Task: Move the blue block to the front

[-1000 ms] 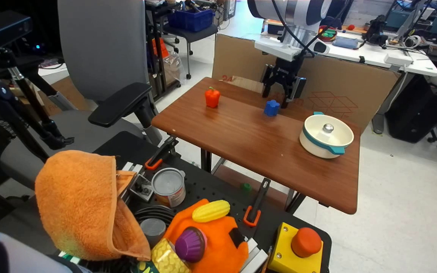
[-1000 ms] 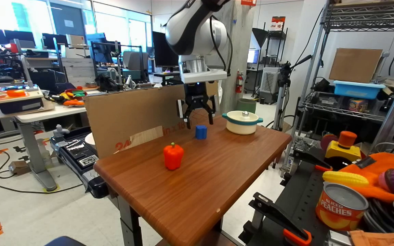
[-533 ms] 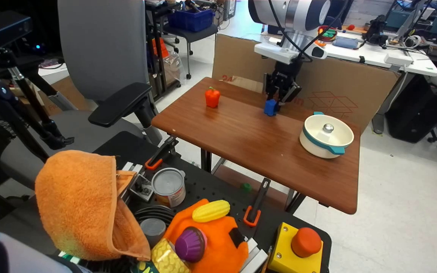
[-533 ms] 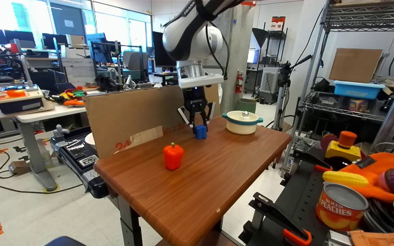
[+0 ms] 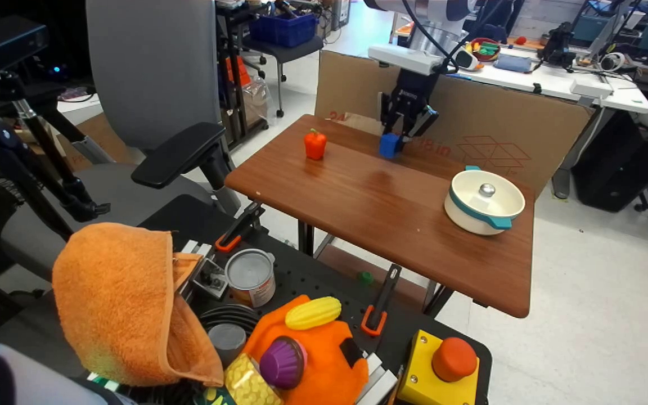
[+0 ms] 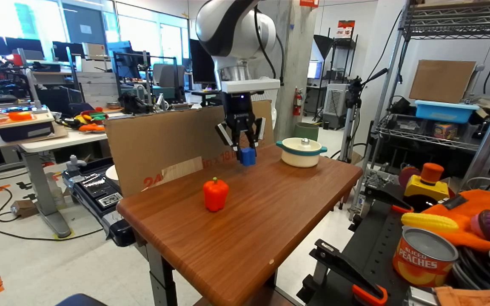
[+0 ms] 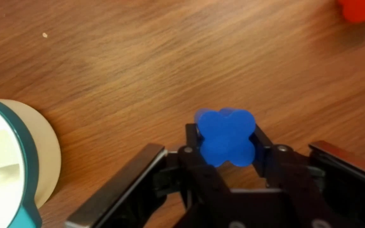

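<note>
The tool [image 7: 226, 136] enters the wrist view from the bottom edge and stands narrow, loaded: its two dark fingers [image 7: 191, 134] bear on opposite sides of the blue block [image 7: 227, 141]. The block lies right of centre in that frame and presents a four-lobed face. In both exterior views it hangs at the fingertips, clear of the brown wooden counter [image 5: 358, 197]; a shadow [image 5: 379, 178] marks the wood below it in an exterior view. The white and black arm [image 6: 245, 42] reaches down from the top of the frame in both exterior views.

A red-orange bell pepper [image 6: 215, 195] with a green stem stands upright on the counter, left of the block in both exterior views and apart from it; part of it shows in the upper right corner of the wrist view. A cream pot [image 6: 299, 159] with a teal band and handles stands to the right of the block in both exterior views and is cut by the left edge of the wrist view. Its lid [image 5: 473, 199], fitted, carries a silver knob [image 5: 487, 190]. A cardboard panel [image 6: 164, 136] stands along the counter's far side in both exterior views.
</note>
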Controlling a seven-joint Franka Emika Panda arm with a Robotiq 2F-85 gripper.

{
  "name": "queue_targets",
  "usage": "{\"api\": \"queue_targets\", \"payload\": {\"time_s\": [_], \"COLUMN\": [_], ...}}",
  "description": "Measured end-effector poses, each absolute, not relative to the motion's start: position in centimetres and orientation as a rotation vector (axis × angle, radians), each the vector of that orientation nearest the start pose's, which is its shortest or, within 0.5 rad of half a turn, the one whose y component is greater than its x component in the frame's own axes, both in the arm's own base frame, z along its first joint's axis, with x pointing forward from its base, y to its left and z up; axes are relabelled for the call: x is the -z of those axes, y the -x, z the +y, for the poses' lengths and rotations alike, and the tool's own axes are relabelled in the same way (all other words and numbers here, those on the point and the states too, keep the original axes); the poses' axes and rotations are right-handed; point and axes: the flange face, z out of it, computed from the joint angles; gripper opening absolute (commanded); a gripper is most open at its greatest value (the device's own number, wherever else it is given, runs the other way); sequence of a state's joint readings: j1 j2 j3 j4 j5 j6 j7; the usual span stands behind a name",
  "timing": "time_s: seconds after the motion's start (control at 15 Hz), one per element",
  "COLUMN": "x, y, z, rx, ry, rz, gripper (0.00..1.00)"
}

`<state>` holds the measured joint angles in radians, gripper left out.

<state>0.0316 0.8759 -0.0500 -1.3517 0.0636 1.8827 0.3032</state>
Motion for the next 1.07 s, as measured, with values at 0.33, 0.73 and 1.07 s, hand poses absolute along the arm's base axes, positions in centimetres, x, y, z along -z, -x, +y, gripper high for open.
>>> {"api": "queue_targets", "payload": {"time_s": [0.33,0.73,1.07], "x": [-17.6,-13.1,-11.7], "y": [-64.2,-58.2,-56.0], "z": [4.0,6.2,6.4], "rx": [-0.683,-0.880,-0.952], "ry": [3.059,3.052,3.065], "rz": [0.215,0.081,0.028], "gripper": [0.16,0.16,0.73]}}
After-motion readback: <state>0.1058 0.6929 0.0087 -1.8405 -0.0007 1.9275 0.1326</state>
